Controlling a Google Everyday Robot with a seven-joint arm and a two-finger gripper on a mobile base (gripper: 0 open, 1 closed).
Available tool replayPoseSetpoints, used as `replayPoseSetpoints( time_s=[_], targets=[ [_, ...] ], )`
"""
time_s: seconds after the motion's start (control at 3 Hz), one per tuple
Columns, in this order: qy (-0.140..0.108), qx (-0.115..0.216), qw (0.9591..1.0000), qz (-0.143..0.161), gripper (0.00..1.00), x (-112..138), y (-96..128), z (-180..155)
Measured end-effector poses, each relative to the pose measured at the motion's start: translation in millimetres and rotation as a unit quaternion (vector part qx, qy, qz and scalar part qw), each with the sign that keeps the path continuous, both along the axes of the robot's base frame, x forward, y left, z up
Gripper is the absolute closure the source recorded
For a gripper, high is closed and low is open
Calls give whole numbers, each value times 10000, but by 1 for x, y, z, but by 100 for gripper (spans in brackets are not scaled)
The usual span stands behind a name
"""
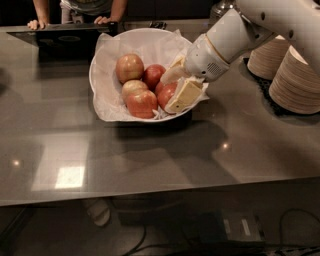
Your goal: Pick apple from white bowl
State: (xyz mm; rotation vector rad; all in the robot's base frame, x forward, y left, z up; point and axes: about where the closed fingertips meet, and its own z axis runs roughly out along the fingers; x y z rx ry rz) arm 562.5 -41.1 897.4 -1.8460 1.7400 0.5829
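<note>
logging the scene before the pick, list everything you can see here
white bowl: one, white, paper-lined, far middle of table
apple: one, red, bowl's right side, at the hand
other apples: four, yellow-red to red, in bowl
plates: stacks, beige, table's right
dark device: one, black, far left
table: one, glossy grey
person: one, forearms at far edge
arm: one, white, reaching in from right
hand: one, cream, at the apple

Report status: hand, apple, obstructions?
Hand in white bowl, right side, at the red apple. Apple not lifted. Paler apples crowd its left.
</note>
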Motion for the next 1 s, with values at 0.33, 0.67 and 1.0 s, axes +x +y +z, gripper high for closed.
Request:
replayPoseSetpoints(
  time_s=[0.33,0.67,1.0],
  targets=[
    [65,-9,10000,-31,59,1,-1,-1],
    [65,-9,10000,-31,82,1,-1,1],
    [142,-43,9999,-63,100,1,-3,-3]
  ],
)
